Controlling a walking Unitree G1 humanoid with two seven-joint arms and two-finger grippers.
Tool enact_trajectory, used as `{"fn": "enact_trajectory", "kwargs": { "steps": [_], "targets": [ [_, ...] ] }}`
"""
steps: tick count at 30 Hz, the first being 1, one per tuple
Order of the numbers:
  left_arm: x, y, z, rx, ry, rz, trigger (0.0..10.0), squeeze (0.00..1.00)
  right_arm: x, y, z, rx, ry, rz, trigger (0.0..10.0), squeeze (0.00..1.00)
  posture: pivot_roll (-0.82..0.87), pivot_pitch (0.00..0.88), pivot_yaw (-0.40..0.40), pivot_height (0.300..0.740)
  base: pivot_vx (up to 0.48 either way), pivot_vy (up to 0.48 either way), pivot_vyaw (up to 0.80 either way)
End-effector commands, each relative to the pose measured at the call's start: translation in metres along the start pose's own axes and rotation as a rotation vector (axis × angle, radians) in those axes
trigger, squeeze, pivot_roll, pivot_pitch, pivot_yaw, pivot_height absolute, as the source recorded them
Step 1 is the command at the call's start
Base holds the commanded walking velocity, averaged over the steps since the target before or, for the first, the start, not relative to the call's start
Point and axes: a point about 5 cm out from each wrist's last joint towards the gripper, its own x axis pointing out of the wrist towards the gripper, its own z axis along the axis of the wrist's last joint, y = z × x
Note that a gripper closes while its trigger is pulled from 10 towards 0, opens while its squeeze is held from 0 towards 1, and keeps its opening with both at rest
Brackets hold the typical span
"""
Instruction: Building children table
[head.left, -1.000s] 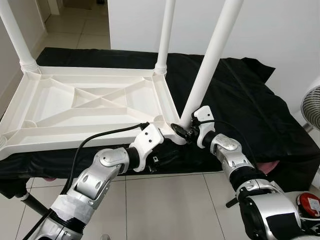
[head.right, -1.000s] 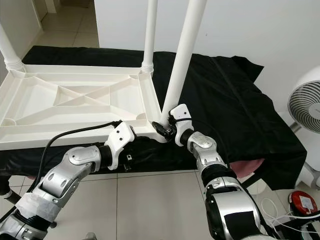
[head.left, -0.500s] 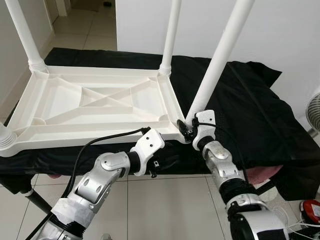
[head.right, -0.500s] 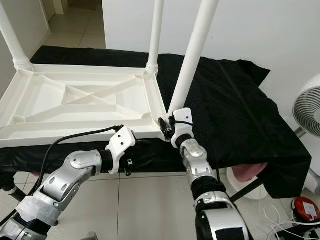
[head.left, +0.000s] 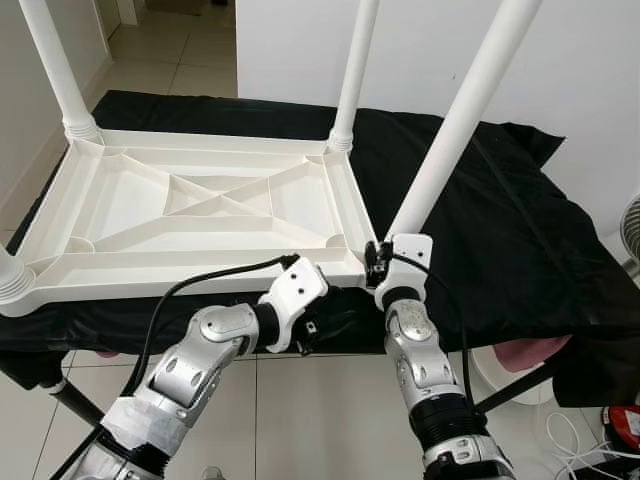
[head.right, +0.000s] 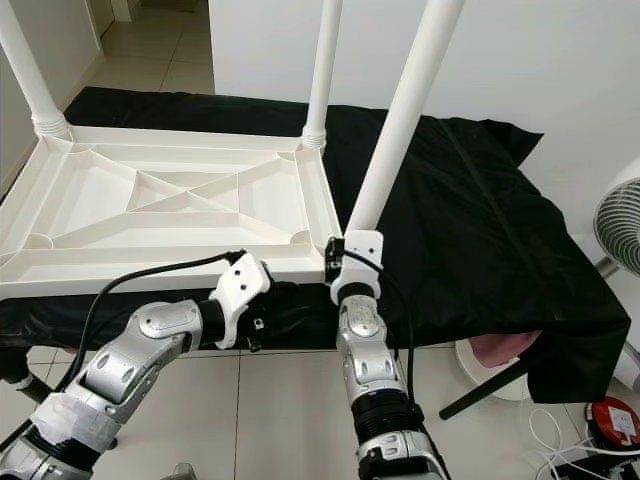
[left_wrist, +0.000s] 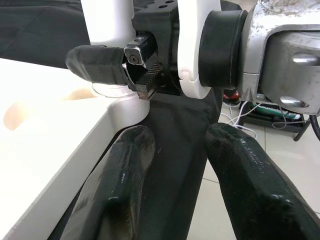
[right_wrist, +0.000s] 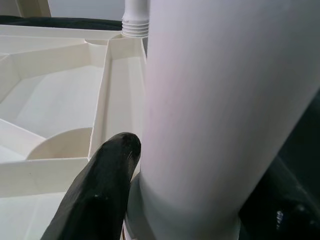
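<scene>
While the tabletop (head.left: 200, 215) lies upside down on the black-draped counter (head.left: 500, 230), the step in hand looks like seating the last leg (head.left: 455, 125) in the corner socket nearest the robot. Three legs already stand from the other corners: one at the far corner on the robot's left (head.left: 55, 65), one at the far corner on its right (head.left: 355, 70), and a stub at the near left corner (head.left: 8, 275). This fourth leg stands upright in its socket, about like the far two, but I judge it not yet home.

The right tool (head.left: 385, 268) is clamped on the leg's foot, right at the socket; its wrist view shows one finger (right_wrist: 100, 190) pressed against the white tube and the other against the far side. The left tool (head.left: 318, 322) sits just under the tabletop's near edge beside that same corner, its two fingers (left_wrist: 120, 195) apart with nothing between them, pointing at the right tool.

The next move, as I judge it, calls for pushing or twisting the leg down, the left tool bracing the tabletop's edge so it does not slide.

The tabletop is white moulded plastic, its underside ribbed with a raised rim and crossing diagonal braces; the legs are plain white tubes with ringed collars at the base.
</scene>
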Motion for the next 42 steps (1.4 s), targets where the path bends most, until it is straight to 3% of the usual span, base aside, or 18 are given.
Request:
{"fn": "enact_trajectory", "kwargs": {
  "steps": [1,5,11,14,15,16,21,25,37,38,42],
  "targets": [
    [0.002,-0.003,-0.001,0.014,0.013,-0.053,10.0,0.0,-0.004,-0.01,-0.015,0.01,0.075,-0.024,10.0,1.0,0.04,0.0,-0.114,0.74,0.0,0.0,0.0],
    [0.001,-0.003,-0.001,0.016,0.011,-0.049,10.0,0.0,-0.003,-0.009,-0.012,0.011,0.065,0.005,10.0,1.0,0.04,0.0,-0.115,0.74,0.0,0.0,0.0],
    [0.002,-0.003,-0.001,0.012,0.01,-0.049,10.0,0.0,0.003,-0.014,-0.009,-0.032,0.073,0.225,10.0,1.0,0.04,0.0,-0.114,0.74,0.0,0.0,0.0],
    [0.002,-0.003,-0.001,0.012,0.01,-0.05,10.0,0.0,0.004,-0.016,-0.009,-0.041,0.078,0.241,10.0,1.0,0.04,0.0,-0.114,0.74,0.0,0.0,0.0],
    [0.002,-0.003,-0.001,0.012,0.009,-0.049,10.0,0.0,0.007,-0.019,-0.011,-0.062,0.101,0.303,10.0,0.22,0.03,0.0,-0.112,0.74,0.0,0.0,0.0],
    [0.002,-0.002,0.0,0.013,0.008,-0.049,10.0,0.0,0.009,-0.022,-0.011,-0.09,0.113,0.356,10.0,0.0,0.03,0.0,-0.11,0.74,0.0,0.0,0.0],
    [0.003,-0.004,0.002,0.012,-0.001,-0.06,10.0,0.0,0.016,-0.025,-0.006,-0.156,0.089,0.482,10.0,0.0,0.03,0.0,-0.106,0.74,0.0,0.0,0.0],
    [0.007,-0.009,0.003,0.007,-0.011,-0.076,10.0,0.0,0.025,-0.019,0.004,-0.217,0.037,0.622,10.0,0.0,0.04,0.0,-0.102,0.74,0.0,0.0,0.0],
    [0.007,-0.009,0.004,0.002,-0.017,-0.07,10.0,0.0,0.036,-0.008,0.01,-0.238,0.034,0.731,10.0,0.0,0.05,0.0,-0.105,0.74,0.0,0.0,0.0],
    [0.006,-0.009,0.005,0.003,-0.017,-0.063,10.0,0.0,0.038,-0.006,0.013,-0.237,0.022,0.748,7.7,0.0,0.06,0.0,-0.107,0.74,0.0,0.0,0.0],
    [0.006,-0.009,0.005,0.004,-0.017,-0.062,10.0,0.0,0.039,-0.005,0.013,-0.236,0.016,0.752,7.7,0.0,0.06,0.0,-0.107,0.74,0.0,0.0,0.0]
  ]
}}
